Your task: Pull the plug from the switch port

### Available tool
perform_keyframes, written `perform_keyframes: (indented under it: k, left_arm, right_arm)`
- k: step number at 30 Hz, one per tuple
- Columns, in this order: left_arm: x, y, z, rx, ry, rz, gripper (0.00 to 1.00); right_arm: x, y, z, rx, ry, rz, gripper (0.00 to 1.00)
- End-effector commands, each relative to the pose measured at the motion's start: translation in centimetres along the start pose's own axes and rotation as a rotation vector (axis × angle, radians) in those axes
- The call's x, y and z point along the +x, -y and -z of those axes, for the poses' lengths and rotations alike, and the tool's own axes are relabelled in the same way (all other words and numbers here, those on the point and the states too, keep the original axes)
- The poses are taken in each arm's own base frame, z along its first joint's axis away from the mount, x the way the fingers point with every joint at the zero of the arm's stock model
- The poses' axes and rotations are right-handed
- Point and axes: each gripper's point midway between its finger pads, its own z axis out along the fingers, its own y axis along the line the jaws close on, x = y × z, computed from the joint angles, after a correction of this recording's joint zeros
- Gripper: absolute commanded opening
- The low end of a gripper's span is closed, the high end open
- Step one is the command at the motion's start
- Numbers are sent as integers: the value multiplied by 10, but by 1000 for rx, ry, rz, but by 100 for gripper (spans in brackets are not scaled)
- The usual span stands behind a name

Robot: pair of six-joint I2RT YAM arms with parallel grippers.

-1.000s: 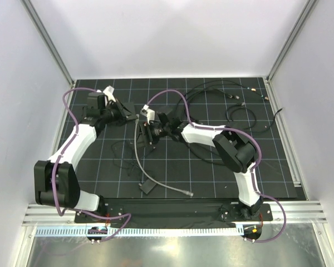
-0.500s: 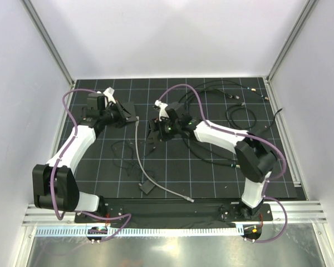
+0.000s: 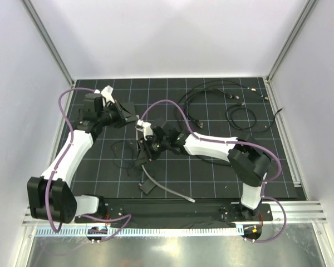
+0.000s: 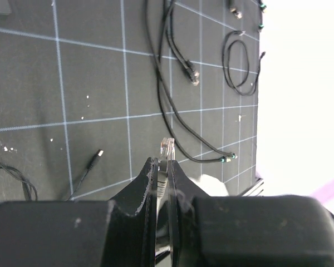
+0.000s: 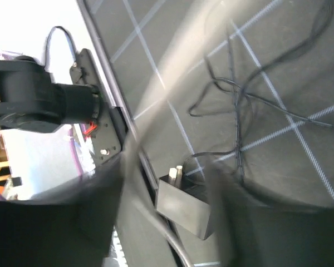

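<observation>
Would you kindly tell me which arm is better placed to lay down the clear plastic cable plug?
Left, I think. The left gripper is shut on the clear plastic cable plug, whose tip pokes out free over the black gridded mat. The right gripper stands open, away from that plug.

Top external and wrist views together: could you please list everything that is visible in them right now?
Mat: one, black with white grid, under everything.
Walls: three, white, around the mat.
Grey cable: one, grey, from the left gripper to the mat's near edge.
Plug: one, clear, in the left gripper.
Small block: one, dark, near edge, beside the grey cable.
Black cables: several, black, far right.
Thin wires: a tangle, black, left of centre.
Arms: two, white and black; left arm, right arm.
Left gripper: black, shut on the plug.
Right gripper: black, open, mat centre.
</observation>
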Motion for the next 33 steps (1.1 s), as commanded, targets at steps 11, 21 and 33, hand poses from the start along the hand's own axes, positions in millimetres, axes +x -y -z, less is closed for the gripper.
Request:
perform_keyframes:
  k: [11, 21, 33]
  left_arm:
    - [-37, 9, 62, -144, 269, -91, 73]
    - [-23, 19, 92, -106, 320, -84, 77]
    - [35, -4, 95, -52, 253, -20, 77]
  right_arm:
    - [-62, 63, 87, 410, 230, -111, 1]
    - [-114, 225, 166, 680, 320, -289, 1]
    - [-163, 363, 203, 851, 426, -414, 19]
